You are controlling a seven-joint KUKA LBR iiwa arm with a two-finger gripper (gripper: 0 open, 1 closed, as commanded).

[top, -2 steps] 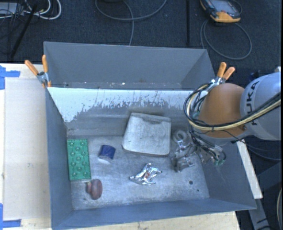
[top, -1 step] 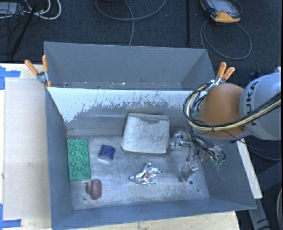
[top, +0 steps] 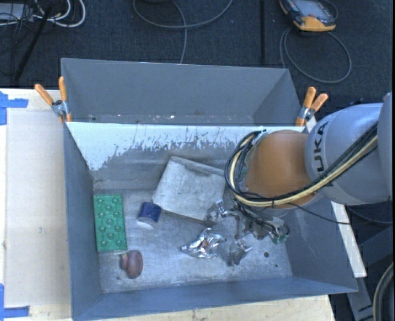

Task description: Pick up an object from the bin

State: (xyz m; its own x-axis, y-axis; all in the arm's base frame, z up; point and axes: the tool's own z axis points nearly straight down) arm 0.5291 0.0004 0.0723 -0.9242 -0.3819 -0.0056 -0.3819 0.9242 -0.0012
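While the arm reaches in from the right, its end effector (top: 242,241) hangs low over the lower right part of the bin (top: 80,212), just beside a crumpled silver foil-like piece (top: 202,245) lying to its left; whether it is open or closed cannot be told. A flat grey slab (top: 184,189) lies behind them. Well apart at the left lie a green studded block (top: 109,222), a small blue thing (top: 149,212) and a brownish rounded lump (top: 132,263).

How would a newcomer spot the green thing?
Find the left wall of the grey bin. On the floor beside it lies a flat green plate. Unlike the small blue cap and brownish lump nearby, it is rectangular with rows of studs.
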